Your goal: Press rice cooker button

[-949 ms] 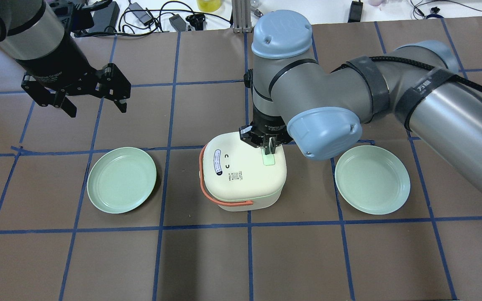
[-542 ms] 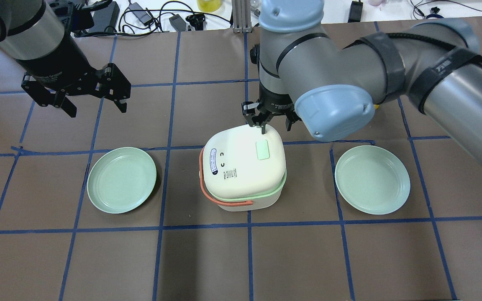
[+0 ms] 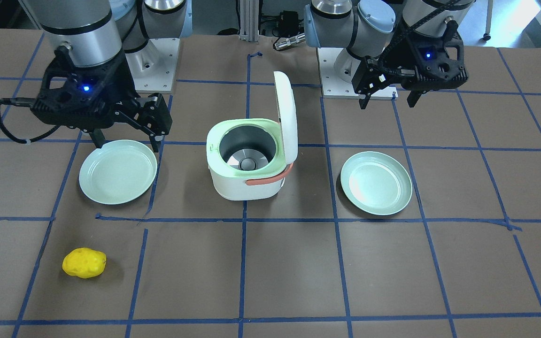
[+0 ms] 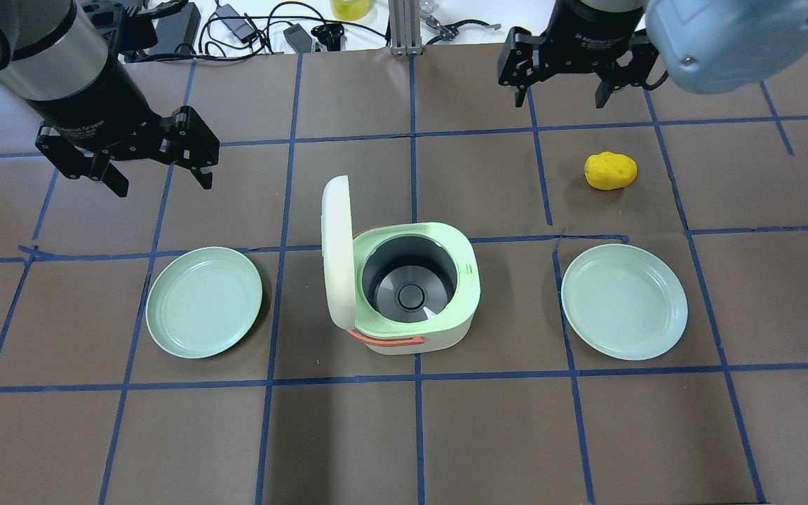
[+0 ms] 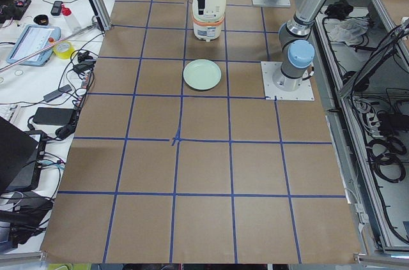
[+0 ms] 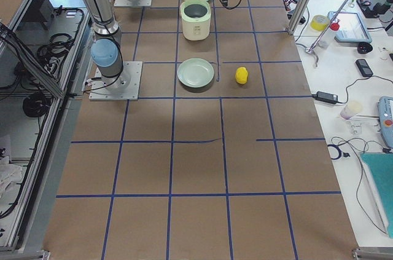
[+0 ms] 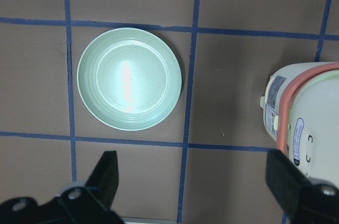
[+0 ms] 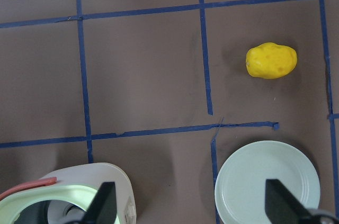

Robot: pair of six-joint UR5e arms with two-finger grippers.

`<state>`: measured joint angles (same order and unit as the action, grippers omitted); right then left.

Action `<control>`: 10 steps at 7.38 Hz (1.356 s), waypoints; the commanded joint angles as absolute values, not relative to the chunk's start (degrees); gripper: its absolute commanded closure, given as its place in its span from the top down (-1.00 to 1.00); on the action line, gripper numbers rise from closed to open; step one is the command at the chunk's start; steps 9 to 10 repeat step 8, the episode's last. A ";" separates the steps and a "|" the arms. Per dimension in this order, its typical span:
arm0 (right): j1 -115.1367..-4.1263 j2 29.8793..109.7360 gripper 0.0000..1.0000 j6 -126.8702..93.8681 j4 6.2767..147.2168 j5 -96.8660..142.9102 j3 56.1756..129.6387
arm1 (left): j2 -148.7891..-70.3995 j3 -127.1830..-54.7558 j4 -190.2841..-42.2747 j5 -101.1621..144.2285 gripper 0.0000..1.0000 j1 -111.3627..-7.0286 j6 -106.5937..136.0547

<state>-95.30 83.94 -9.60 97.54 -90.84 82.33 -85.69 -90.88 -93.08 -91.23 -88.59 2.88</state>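
Note:
The white rice cooker point(image 4: 411, 330) with a pale green rim stands mid-table with its lid point(image 4: 337, 252) upright and the empty dark pot showing. It also shows in the front view point(image 3: 247, 183). The lid's green button faces away and is hidden. My right gripper point(image 4: 560, 98) is open and empty, raised well beyond the cooker; in the front view it point(image 3: 126, 140) hangs over a plate's far edge. My left gripper point(image 4: 164, 184) is open and empty, high to the cooker's left, and also shows in the front view point(image 3: 388, 104).
Two pale green plates lie either side of the cooker, one on the left point(image 4: 204, 301) and one on the right point(image 4: 623, 301). A yellow potato-like toy point(image 4: 611, 170) lies beyond the right plate. Cables and devices point(image 4: 236, 28) line the table's far edge.
My right gripper lifted off the lid's green button and drew back up and away to the far side. The cooker's lid swung open to upright. The left arm has not moved.

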 commanded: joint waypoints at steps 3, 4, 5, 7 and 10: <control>-92.99 84.99 1.00 -6.59 97.21 -90.70 82.18 | -85.69 -90.88 -93.08 -91.23 1.00 -88.59 2.81; -92.99 84.99 1.00 -6.59 97.29 -90.44 82.53 | -85.69 -90.88 -93.08 -91.23 1.00 -88.59 2.81; -92.99 84.99 1.00 -6.68 97.64 -90.44 82.88 | -85.69 -90.88 -93.08 -91.23 1.00 -88.59 2.90; -93.25 84.99 1.00 -6.68 97.73 -90.44 82.97 | -85.69 -90.88 -93.08 -91.23 1.00 -88.59 2.90; -93.25 85.08 1.00 -6.68 97.73 -90.44 82.97 | -85.69 -90.88 -93.08 -91.23 1.00 -88.59 2.81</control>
